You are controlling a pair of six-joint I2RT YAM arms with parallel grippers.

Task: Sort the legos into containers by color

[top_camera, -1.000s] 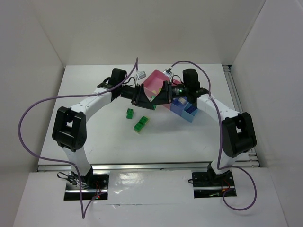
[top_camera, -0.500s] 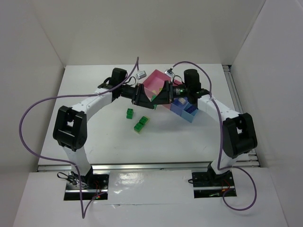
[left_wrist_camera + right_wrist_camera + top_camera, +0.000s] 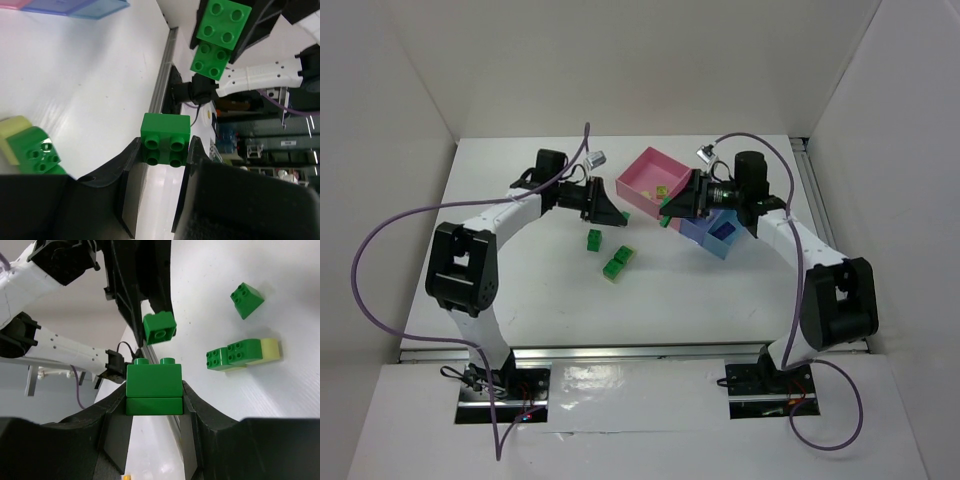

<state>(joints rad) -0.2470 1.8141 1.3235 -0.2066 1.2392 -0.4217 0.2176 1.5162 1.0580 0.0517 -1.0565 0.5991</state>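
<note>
Two green loads held | left gripper [image 3: 165,150] clamps one brick [image 3: 165,131] | right gripper [image 3: 153,397] clamps a two-brick stack [image 3: 153,381] | top view: pink tray [image 3: 642,174] at 2 o'clock from left, 11 o'clock just beside right | right arm nearer, but left likely drops first

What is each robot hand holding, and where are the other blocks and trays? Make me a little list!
Left gripper: shut on one green brick
Right gripper: shut on two stacked green bricks
Loose: single brick, green; nearby clump, green and pale yellow
Pink tray: yellowish bits inside
Blue trays: beside the pink one; a dark blue piece in one
</note>
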